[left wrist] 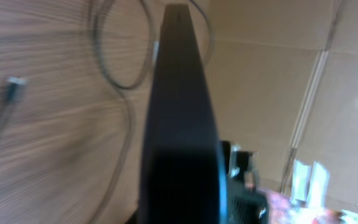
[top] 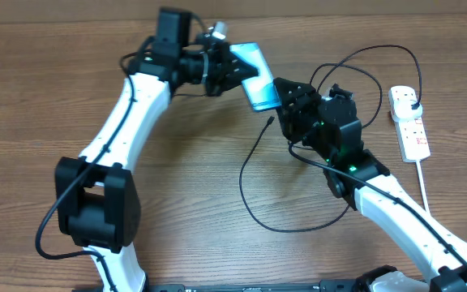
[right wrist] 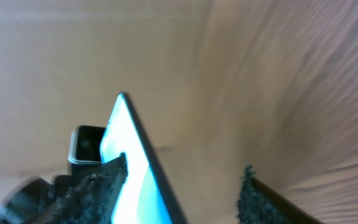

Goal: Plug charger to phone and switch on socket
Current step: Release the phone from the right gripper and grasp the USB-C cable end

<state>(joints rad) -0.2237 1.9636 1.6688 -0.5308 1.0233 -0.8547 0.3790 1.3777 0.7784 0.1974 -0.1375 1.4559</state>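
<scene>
While the left gripper (top: 235,73) clamped the single phone (top: 258,79), the right gripper (top: 283,92) gaped wide at the phone's end, with one charger (top: 242,177) and one socket (top: 412,126) apart from it.

Wood-grain table (top: 193,162), phone (top: 256,75) — glossy screen

Even overhead light, blurred wrist views

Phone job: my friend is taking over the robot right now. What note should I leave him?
Left gripper: shut on the phone, holding it tilted above the table.
Right gripper: open, fingers around the phone's other end.
Charger: on the table, connector tip loose near the phone, other end at the socket.
Done: phone lifted. Left: plug tip into phone, switch socket on.
</scene>
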